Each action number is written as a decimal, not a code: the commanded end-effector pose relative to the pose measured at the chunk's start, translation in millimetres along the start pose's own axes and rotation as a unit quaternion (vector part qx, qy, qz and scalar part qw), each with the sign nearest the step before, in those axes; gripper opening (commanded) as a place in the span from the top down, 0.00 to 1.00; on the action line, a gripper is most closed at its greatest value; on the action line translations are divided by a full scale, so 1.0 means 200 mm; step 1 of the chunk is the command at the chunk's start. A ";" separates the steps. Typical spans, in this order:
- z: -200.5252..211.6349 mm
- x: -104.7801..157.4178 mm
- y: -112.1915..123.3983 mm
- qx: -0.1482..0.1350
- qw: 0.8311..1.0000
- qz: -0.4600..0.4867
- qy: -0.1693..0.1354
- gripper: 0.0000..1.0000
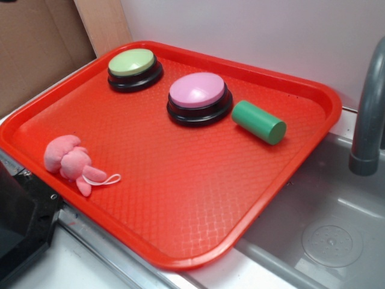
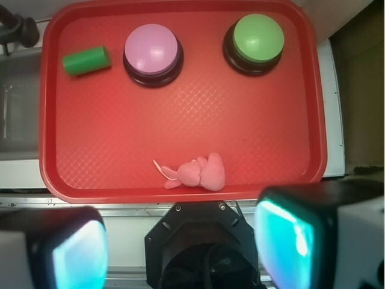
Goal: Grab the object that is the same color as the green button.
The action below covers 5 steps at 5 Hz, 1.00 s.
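Outside, a red tray (image 1: 180, 198) filled the frame, over a grey sink (image 1: 331, 223) at lower right, a tap (image 1: 368, 114) at the right edge. The green cylinder (image 1: 259, 121) lay right of centre, just beside the pink button (image 1: 199, 97); the green button (image 1: 135, 69) sat upper left, a pink plush toy (image 1: 71, 162) lower left.

From the wrist, the cylinder lay upper left on the tray; the hand (image 2: 180, 253) hung released at the bottom, well apart from it.

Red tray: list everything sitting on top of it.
On the red tray: green button, pink button, green cylinder lying on its side, pink plush toy. What lies beneath the tray is hidden.
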<state>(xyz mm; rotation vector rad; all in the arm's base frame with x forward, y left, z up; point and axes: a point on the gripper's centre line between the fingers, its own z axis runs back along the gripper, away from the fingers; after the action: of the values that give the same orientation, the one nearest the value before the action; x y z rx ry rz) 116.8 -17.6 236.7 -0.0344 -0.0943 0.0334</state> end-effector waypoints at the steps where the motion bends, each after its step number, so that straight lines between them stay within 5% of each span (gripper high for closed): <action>1: 0.00 0.00 0.00 0.000 1.000 0.000 0.000 0.00; 4: -0.16 0.45 -0.25 -0.035 0.972 0.234 0.008 0.00; 5: -0.32 0.61 -0.39 -0.041 0.942 0.333 0.011 0.00</action>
<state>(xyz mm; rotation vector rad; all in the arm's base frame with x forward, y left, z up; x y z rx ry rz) 240.6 -97.6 169.7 -0.1124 -0.0127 0.7199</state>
